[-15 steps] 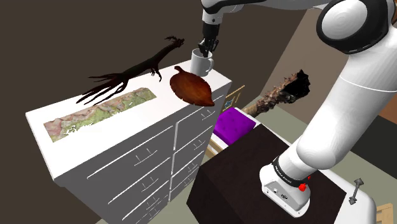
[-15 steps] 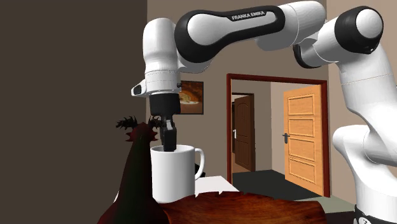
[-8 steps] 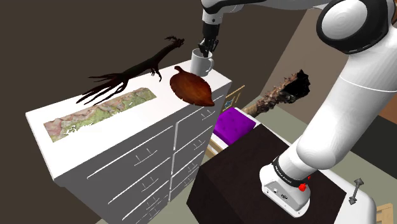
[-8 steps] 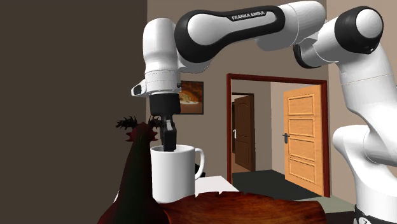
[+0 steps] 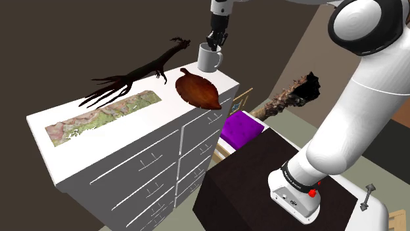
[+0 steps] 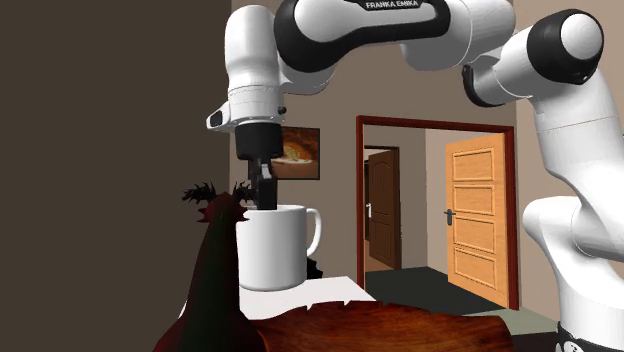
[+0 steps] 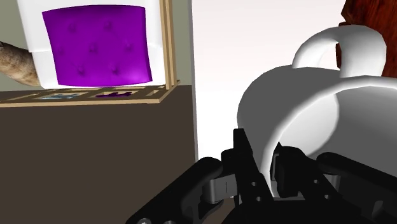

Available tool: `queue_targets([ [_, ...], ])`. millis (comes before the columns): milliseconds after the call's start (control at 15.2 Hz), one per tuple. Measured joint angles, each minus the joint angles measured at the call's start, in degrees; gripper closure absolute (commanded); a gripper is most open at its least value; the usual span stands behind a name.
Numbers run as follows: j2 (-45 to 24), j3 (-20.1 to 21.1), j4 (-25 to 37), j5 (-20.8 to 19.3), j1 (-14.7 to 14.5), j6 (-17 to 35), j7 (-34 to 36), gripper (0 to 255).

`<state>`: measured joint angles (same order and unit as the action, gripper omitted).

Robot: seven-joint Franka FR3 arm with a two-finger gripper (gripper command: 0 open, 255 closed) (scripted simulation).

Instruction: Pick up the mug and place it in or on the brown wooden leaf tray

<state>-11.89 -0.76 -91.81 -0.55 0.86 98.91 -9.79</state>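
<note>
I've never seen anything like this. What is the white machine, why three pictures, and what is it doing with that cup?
It is a robot arm on a dark box stand, ending in a black two-finger gripper. The shoulder view looks down from beside the stand. The second exterior view looks from low near the white mug. The wrist view comes from a camera on the hand. On the white dresser lie a brown leaf-shaped tray and a dark branch-like ornament. The gripper pinches the white mug's wall, one finger inside, one outside. The mug is meant for the tray.
</note>
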Motion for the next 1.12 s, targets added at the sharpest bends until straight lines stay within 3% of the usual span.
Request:
queue_targets([
  [792, -0.68, 0.01, 9.93, 0.02, -0.02, -9.23, -0.05, 255],
  [1122, 5.71, 1.66, 2.74, 0.12, -2.36, -8.5, 3.89, 255],
])
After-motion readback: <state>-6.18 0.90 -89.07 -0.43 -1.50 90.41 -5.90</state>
